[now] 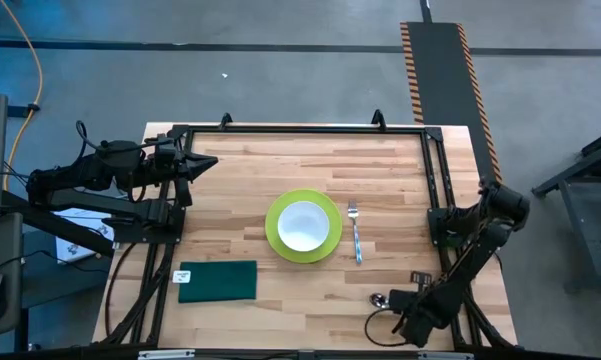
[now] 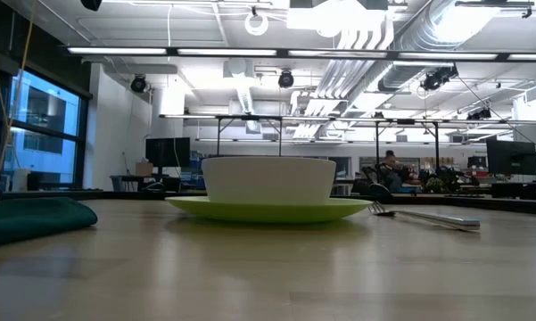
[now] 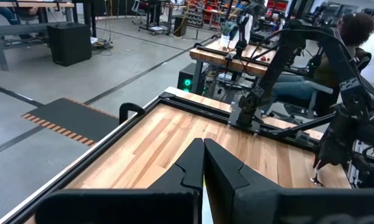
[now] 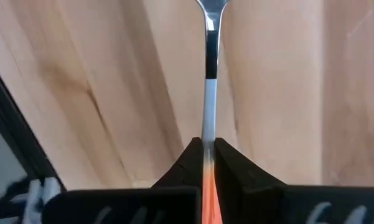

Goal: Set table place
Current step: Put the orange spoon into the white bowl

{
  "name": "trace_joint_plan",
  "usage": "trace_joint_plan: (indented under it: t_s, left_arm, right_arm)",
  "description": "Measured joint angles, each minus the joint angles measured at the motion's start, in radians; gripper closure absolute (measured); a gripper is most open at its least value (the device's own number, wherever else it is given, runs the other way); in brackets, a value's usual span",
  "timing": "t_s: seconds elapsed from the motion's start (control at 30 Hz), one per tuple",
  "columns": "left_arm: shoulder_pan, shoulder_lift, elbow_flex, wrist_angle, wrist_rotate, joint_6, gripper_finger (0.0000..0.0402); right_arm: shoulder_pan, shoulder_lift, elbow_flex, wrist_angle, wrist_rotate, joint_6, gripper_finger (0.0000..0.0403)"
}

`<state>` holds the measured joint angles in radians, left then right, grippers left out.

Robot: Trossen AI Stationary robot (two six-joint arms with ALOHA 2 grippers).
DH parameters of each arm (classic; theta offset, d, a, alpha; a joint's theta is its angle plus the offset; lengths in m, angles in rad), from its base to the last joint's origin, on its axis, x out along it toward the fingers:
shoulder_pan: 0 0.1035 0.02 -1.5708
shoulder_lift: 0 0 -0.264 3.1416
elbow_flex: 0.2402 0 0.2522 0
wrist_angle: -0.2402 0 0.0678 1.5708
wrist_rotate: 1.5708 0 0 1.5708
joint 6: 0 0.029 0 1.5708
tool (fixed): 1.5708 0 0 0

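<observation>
Steel, thin and likely slippery, the spoon [image 4: 210, 56] sits pinched by its handle in the right gripper [image 4: 208, 155] low over the table [image 1: 230, 180]. Handle grip looks sound. The left gripper [image 3: 203, 163] waits at the far-left edge, fingers closed on nothing.

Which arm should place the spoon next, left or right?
Right. Its tool is already shut on the spoon at the table's near right corner. The left tool is shut and empty at the far left, away from it.
</observation>
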<state>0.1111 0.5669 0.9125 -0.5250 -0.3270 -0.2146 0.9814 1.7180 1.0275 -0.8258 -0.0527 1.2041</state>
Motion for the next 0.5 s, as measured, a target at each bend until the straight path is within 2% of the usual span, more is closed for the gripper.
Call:
trace_joint_plan:
  t_s: [0.27, 0.5]
  left_arm:
    - [0.000, 0.000, 0.000, 0.000, 0.000, 0.001, 0.0401]
    - [0.000, 0.000, 0.000, 0.000, 0.000, 0.001, 0.0401]
  right_arm:
    - [-0.097, -0.092, 0.002, -0.002, 0.057, -0.114, 0.0403]
    - [-0.263, -0.194, 0.002, 0.038, 0.159, -0.299, 0.0403]
